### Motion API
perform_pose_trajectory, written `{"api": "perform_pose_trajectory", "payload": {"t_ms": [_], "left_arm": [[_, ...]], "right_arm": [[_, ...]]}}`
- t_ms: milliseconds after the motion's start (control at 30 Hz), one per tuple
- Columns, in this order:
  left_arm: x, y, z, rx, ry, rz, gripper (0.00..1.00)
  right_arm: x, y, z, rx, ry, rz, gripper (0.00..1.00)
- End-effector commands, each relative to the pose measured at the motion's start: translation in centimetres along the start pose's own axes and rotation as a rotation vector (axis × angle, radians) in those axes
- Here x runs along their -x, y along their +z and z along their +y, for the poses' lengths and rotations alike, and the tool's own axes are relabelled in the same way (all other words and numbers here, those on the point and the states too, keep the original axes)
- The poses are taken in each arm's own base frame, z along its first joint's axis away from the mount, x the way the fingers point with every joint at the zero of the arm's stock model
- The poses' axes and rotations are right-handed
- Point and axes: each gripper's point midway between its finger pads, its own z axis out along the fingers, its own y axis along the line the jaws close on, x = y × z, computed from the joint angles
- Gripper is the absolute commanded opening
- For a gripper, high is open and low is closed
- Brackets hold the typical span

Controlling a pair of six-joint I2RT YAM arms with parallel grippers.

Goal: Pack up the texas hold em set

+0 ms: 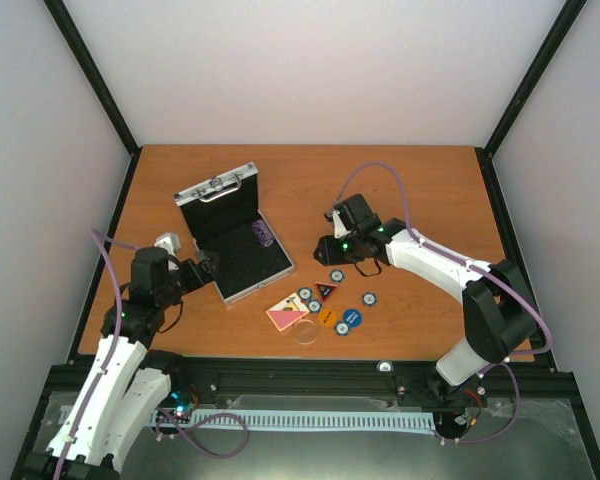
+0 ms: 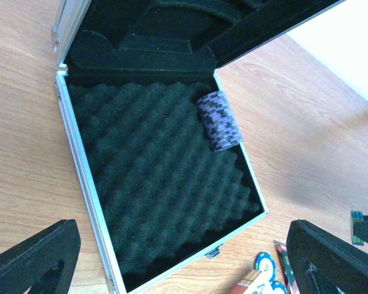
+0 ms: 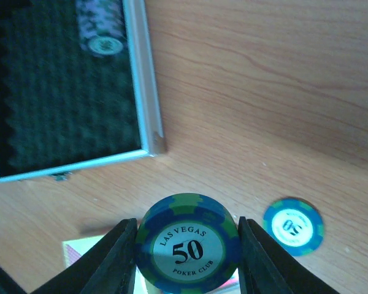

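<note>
Currently my right gripper (image 3: 187,257) pinches small chip stack (image 3: 187,242) by rims, just right of case (image 2: 73,153), near loose chip (image 3: 292,225) on table (image 3: 264,92). Left gripper (image 2: 184,263) spread wide, empty, at case's left edge. Purple stack (image 2: 219,120) lies on foam (image 2: 153,177), far right. Chips likely hard, light, slick. Stack may shear, so I squeeze square across edges, lower gently into foam.
</note>
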Motion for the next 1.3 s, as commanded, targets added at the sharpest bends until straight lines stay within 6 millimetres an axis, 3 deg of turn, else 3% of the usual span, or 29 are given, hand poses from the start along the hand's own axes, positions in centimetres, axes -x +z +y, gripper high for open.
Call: {"api": "perform_pose_trajectory", "payload": {"t_ms": [0,567,700,900,1167,1267], "left_arm": [[0.5,-0.7,-1.6,-0.071,0.036,-0.023,0.95],[-0.9,0.5,-4.6,-0.119,0.135,0.008,0.88],[-2.4,1.6,-5.6,-0.100,0.181,0.018,0.88],[-3.9,2.6,-6.6,-0.065,0.234,-0.004,0.89],[-4.1,2.7,-7.3,-0.052,0.232,-0.100,0.89],[-4.1,3.2,-7.8,-0.047,0.242,-0.145,0.96]], "right_arm": [[2.6,-0.8,2.7,0.111,0.013,-0.062,0.13],[4.3,-1.6,4.8,0.194,0.026,-0.100,0.13],[4.4,-1.8,5.4,0.238,0.047,-0.103,0.14],[4.9,-2.5,6.5,0.305,0.109,-0.131,0.13],[5.5,-2.9,7.2,0.372,0.219,-0.160,0.13],[5.6,-2.6,7.6,0.409,0.255,-0.156,0.12]]}}
